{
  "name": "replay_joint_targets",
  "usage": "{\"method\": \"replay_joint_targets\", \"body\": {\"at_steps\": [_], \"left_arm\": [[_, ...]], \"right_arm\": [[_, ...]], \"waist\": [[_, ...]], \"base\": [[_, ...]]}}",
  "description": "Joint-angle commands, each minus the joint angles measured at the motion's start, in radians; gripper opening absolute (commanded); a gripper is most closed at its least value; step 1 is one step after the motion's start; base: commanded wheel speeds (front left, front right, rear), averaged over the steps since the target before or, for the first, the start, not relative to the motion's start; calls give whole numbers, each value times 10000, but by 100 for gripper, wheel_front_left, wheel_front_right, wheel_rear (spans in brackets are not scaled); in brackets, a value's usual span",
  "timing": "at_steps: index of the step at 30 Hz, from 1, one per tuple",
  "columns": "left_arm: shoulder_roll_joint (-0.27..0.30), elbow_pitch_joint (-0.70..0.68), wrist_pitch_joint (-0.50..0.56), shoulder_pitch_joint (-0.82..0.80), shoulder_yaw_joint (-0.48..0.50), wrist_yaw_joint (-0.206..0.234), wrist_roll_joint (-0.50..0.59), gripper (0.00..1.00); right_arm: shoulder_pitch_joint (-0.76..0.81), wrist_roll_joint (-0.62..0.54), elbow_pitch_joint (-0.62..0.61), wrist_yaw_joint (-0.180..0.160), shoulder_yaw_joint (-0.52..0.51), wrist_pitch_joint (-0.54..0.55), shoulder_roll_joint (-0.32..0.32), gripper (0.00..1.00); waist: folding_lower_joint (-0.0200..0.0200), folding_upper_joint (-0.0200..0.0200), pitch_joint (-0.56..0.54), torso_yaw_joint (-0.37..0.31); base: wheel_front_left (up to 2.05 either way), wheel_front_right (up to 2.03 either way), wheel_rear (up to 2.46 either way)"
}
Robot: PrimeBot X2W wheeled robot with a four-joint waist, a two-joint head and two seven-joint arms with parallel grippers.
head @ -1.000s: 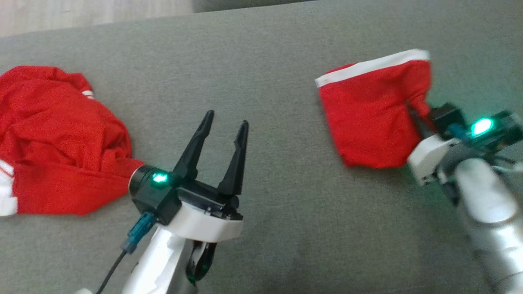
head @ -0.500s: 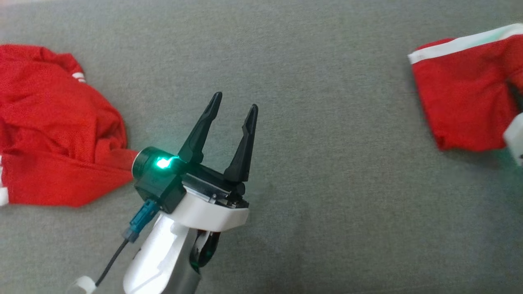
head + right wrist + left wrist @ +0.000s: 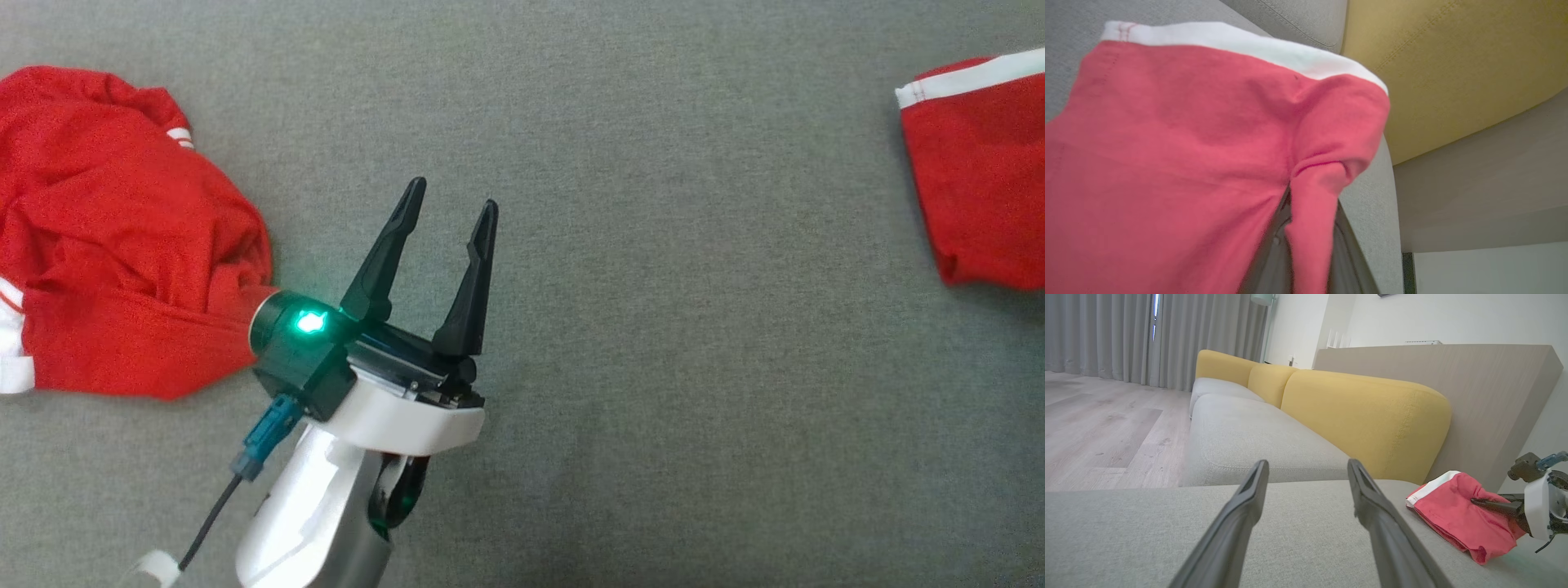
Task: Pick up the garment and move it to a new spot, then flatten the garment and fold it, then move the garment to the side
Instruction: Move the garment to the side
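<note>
Garment (image 3: 980,171), red with a white band and folded, lies at the right end of the grey seat (image 3: 653,367), near the yellow backrest (image 3: 1363,416). My right gripper (image 3: 1480,502) is clamped on a pinch of it. My left gripper (image 3: 454,194) hangs mid-seat, fingers apart, beside a crumpled red garment (image 3: 122,245) on the left.
</note>
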Motion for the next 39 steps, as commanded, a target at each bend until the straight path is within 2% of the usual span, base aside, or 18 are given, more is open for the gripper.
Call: {"method": "replay_joint_targets", "body": {"at_steps": [1, 2, 8, 14, 19, 24, 29, 32, 39], "left_arm": [[62, -303, -51, -253, 373, -36, 103, 100], [62, -298, -51, -224, 386, -37, 109, 100], [62, -280, -51, -3, 609, -37, 151, 100], [62, -366, -51, 364, 1045, 49, 177, 100], [62, -506, -51, 850, 1561, 174, 170, 100], [62, -594, -51, 1356, 2029, 215, 197, 100], [62, -504, -51, 1743, 2311, 195, 201, 100], [62, -355, -51, 1945, 2408, 189, 219, 100], [62, -24, -51, 2304, 2559, 156, 0, 100]], "right_arm": [[-43, -110, -104, -7, -83, -60, -281, 0], [-35, -196, -88, -7, -189, -88, -240, 100], [-46, -458, -188, -7, -942, -226, 244, 100], [-42, -644, -1001, -7, -1693, -548, 1049, 100], [295, -380, -2367, -7, -2079, -848, 2218, 100], [937, 310, -4283, -7, -2334, -794, 3477, 100], [2049, 969, -6096, -7, -2502, -476, 4853, 100], [2904, 1255, -6779, -7, -2581, -476, 5458, 100], [4752, 1943, -6936, -7, -2484, -1350, 5812, 100]], "waist": [[-1, 0, -80, -28], [-1, 0, -137, -43], [-1, 0, -603, -172], [-1, 0, -1349, -231], [-1, 0, -2073, -187], [-1, 0, -2540, -71], [-1, 0, -2794, 106], [-1, 0, -2880, 211], [-1, 0, -3006, 382]], "base": [[0, 0, 0], [0, 0, 0], [0, 0, 0], [0, 0, 0], [0, 0, 0], [0, 0, 0], [0, 0, 0], [0, 0, 0], [0, 0, 0]]}}
